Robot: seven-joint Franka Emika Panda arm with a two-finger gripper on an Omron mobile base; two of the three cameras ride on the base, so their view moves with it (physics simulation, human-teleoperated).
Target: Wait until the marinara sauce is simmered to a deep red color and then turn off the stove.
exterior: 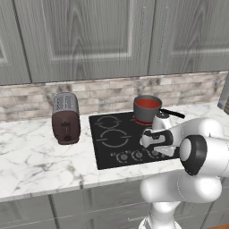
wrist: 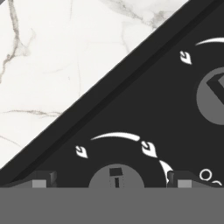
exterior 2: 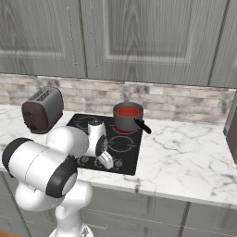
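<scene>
- marble counter (exterior: 31, 156): white, grey veins, runs along the brick backsplash
- stove (exterior: 112, 138) set flush in counter, knob row at its 6 o'clock edge
- toaster (exterior: 65, 118) on counter, at 9 o'clock from stove, just beside it

A brown-and-silver toaster (exterior: 65, 118) is seen upright on the white marble counter (exterior: 31, 156), toward nine o'clock in the left base view and toward ten o'clock in the right base view (exterior 2: 42, 110), its slots facing up. The counter's grey veining is also shown in the hand view (wrist: 57, 65), toward ten o'clock. A backsplash of brown and grey brick tiles (exterior 2: 185, 102) is set behind the counter. Grey wood-grain wall cabinets (exterior: 85, 36) are hung above it, and grey base cabinets (exterior 2: 152, 213) are fitted below the counter edge.
</scene>
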